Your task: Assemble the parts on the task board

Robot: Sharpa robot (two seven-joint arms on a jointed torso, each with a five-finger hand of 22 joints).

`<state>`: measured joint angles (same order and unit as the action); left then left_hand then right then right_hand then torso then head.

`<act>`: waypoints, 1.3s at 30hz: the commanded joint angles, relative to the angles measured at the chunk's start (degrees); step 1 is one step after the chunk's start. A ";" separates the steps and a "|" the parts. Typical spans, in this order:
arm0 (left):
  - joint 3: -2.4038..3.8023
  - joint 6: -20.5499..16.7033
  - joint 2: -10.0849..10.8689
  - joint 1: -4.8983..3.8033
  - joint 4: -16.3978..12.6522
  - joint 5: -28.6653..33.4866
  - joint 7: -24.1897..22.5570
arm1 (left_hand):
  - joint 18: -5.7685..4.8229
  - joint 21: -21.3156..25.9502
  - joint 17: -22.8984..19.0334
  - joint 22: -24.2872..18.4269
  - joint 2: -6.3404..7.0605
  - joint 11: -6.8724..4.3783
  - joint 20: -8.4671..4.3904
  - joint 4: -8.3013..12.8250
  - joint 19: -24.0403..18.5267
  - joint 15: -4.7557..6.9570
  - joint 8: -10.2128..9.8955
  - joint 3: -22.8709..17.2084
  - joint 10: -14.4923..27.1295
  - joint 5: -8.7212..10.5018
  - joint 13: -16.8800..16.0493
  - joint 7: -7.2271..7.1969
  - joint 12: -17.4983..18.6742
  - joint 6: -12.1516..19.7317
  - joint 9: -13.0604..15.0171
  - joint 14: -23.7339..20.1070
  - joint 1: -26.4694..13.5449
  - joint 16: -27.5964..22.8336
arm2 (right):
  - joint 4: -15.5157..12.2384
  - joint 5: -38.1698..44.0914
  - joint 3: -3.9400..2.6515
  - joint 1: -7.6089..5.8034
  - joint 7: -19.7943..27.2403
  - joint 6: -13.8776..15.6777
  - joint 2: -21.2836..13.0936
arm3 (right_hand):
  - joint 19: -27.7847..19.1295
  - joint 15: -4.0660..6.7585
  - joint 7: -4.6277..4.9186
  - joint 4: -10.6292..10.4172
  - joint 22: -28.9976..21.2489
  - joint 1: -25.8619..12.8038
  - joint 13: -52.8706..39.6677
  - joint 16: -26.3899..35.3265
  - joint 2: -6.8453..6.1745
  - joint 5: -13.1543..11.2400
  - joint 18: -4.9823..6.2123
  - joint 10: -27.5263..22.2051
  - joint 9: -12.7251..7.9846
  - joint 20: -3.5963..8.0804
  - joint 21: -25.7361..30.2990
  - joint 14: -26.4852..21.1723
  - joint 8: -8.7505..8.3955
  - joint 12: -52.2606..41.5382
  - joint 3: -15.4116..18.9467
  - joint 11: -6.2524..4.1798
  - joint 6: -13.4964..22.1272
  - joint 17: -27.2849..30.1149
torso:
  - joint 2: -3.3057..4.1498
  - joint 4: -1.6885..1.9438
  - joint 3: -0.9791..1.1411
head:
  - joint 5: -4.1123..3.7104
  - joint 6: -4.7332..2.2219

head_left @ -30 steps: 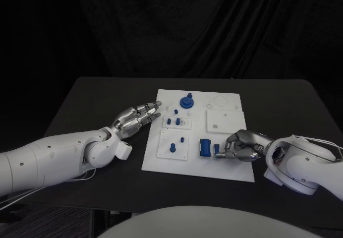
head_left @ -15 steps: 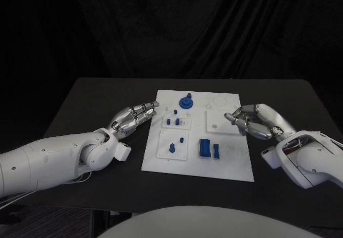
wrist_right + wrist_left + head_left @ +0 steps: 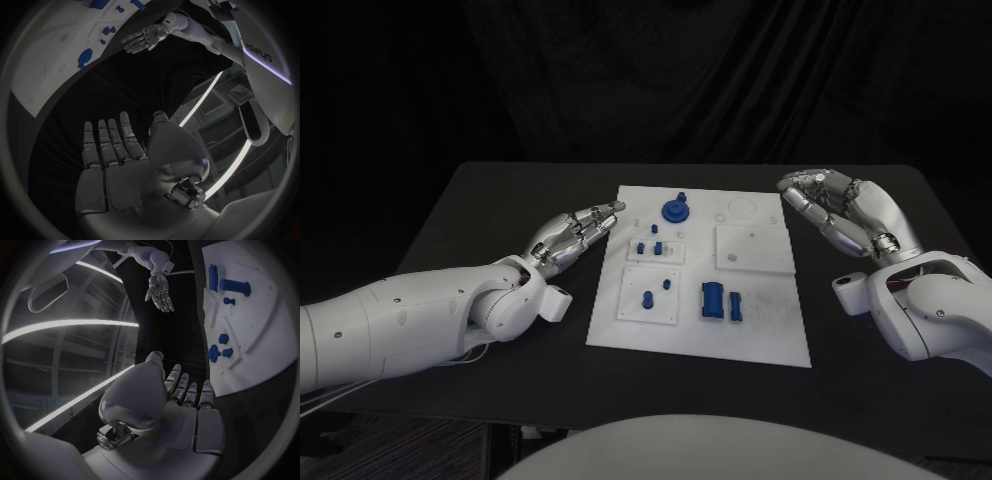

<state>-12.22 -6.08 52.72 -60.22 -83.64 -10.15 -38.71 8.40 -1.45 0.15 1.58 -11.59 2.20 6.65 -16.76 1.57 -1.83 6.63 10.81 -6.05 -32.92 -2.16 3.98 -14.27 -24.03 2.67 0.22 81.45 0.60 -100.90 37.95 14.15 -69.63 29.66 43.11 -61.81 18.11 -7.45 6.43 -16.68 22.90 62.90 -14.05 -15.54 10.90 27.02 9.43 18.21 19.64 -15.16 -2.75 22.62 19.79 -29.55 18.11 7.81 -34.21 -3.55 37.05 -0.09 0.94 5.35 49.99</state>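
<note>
One white task board [image 3: 762, 335] lies mid-table [image 3: 502, 200], carrying about eight blue parts [image 3: 714, 299]: a round knobbed one [image 3: 676, 208] at twelve o'clock, small pegs [image 3: 648, 243] centre-left, two upright blocks toward six. The left hand [image 3: 571, 238] hovers at nine o'clock, the right hand [image 3: 845, 210] at two, both with fingers [image 3: 181, 387] straight, slightly apart, holding nothing.
</note>
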 commanded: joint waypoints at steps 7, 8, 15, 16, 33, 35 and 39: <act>0.02 -0.59 -0.32 0.00 0.33 -0.21 0.00 | -2.52 1.45 -0.15 -1.58 3.45 -2.20 -1.99 5.03 -1.57 1.83 -2.24 -3.24 6.05 9.74 2.16 -3.98 4.61 7.66 -2.67 -0.22 -24.50 -0.60 | 1.09 -2.31 0.03 0.01 2.31 -1.63 0.39 | -8.54 2.65 -6.43 6.17 -11.92 -21.10 7.44 6.13 -2.87 -10.07 -2.97 -7.92 -10.10 5.24 2.75 -10.37 -7.41 9.56 -6.40 -2.80 12.57 3.55 | -0.02 0.11 0.13 | -0.34 -0.03; 0.07 -0.76 -0.36 0.00 0.30 -0.17 0.04 | -2.52 1.45 -0.15 -1.58 3.52 -2.20 -2.08 5.22 -1.57 1.83 -2.44 -3.29 6.05 10.13 2.16 -3.98 4.89 8.10 -2.67 -0.22 -25.66 -0.60 | 1.14 -2.48 -0.04 0.05 2.30 -1.62 0.47 | -10.08 3.40 -6.43 7.82 -13.63 -27.62 8.47 7.61 -3.60 -12.71 -3.96 -9.56 -11.59 6.77 2.75 -12.30 -9.36 12.66 -8.25 -3.57 15.97 3.55 | -0.05 0.11 0.12 | -0.37 -0.11; 1.63 -5.55 -1.34 0.01 -0.55 1.16 1.18 | -3.17 1.45 -0.15 -1.58 5.50 -2.20 -6.65 8.16 -1.57 1.83 -6.63 -5.26 6.05 15.88 2.16 -3.98 7.32 12.17 -2.67 -0.22 -39.79 -0.60 | 2.46 -7.28 -1.95 1.33 2.00 -1.26 2.72 | -18.11 7.45 -6.43 16.68 -22.90 -53.92 14.05 15.54 -10.90 -27.02 -9.43 -18.21 -19.64 15.16 2.75 -22.62 -19.79 25.27 -18.11 -7.81 29.58 3.55 | -0.95 0.11 -0.04 | -1.14 -2.51; 1.99 -6.66 -1.57 0.01 -0.74 1.47 1.44 | -3.17 1.45 -0.15 -1.58 5.74 -2.20 -6.65 8.43 -1.57 1.83 -6.63 -5.54 6.05 16.55 2.16 -3.98 7.55 12.65 -2.67 -0.22 -41.42 -0.60 | 2.77 -8.38 -2.38 1.62 1.94 -1.18 3.24 | -18.11 7.45 -6.43 16.68 -22.90 -55.37 14.05 15.54 -10.90 -27.02 -9.43 -18.21 -19.64 15.16 2.75 -22.62 -19.79 29.55 -18.11 -7.81 34.21 3.55 | -1.16 0.11 -0.08 | -1.32 -3.06; 10.93 -34.08 -7.21 0.06 -5.61 9.06 7.98 | -8.40 1.45 -0.15 -1.58 11.59 -2.20 -6.65 16.76 -1.57 1.83 -6.63 -10.81 6.05 24.80 2.16 -3.98 14.27 18.38 -2.67 -0.22 -61.54 -0.60 | 10.10 -34.89 -12.93 8.66 0.32 0.78 15.68 | -18.11 7.45 -6.43 16.68 -22.90 -62.90 14.05 15.54 -10.90 -27.02 -9.43 -18.21 -19.64 15.16 2.75 -22.62 -19.79 29.55 -18.11 -7.81 34.21 3.55 | -5.62 0.09 -0.89 | -5.13 -14.94; 11.46 -35.72 -7.55 0.06 -5.91 9.51 8.37 | -8.40 1.45 -0.15 -1.58 11.59 -2.20 -6.65 16.76 -1.57 1.83 -6.63 -10.81 6.05 25.41 2.16 -3.98 14.27 18.74 -2.67 -0.22 -63.08 -0.60 | 10.49 -36.31 -13.50 9.03 0.24 0.89 16.35 | -18.11 7.45 -6.43 16.68 -22.90 -62.90 14.05 15.54 -10.90 -27.02 -9.43 -18.21 -19.64 15.16 2.75 -22.62 -19.79 29.55 -18.11 -7.81 34.21 3.55 | -5.78 0.09 -0.92 | -5.27 -15.38; 12.15 -37.84 -7.98 0.06 -6.28 10.10 8.87 | -8.40 1.45 -0.15 -1.58 11.59 -2.20 -6.65 16.76 -1.57 1.83 -6.63 -10.81 6.05 26.64 2.16 -3.98 14.27 19.51 -2.67 -0.22 -66.05 -0.60 | 10.93 -37.91 -14.13 9.46 0.14 1.01 17.10 | -18.11 7.45 -6.43 16.68 -22.90 -62.90 14.05 15.54 -10.90 -27.02 -9.43 -18.21 -19.64 15.16 2.75 -22.62 -19.79 29.55 -18.11 -7.81 34.21 3.55 | -5.87 0.09 -0.94 | -5.35 -15.62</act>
<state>-0.16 -38.35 44.84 -60.22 -89.71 -2.04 -31.08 0.74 -0.34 0.07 0.08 -0.60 0.04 0.61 -2.17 0.04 -0.50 0.27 0.36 -0.42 -8.64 -0.06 0.09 -1.08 -6.23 0.07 -0.08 21.13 0.39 -90.10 4.74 0.12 -60.37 30.89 42.78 -44.76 0.02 -0.01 0.05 0.00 0.06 0.36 -0.06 -0.19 -0.07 0.19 0.41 0.20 0.05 -0.30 -0.20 0.32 0.20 -0.21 0.14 0.01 -0.27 -0.06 31.47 0.00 0.05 0.03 34.55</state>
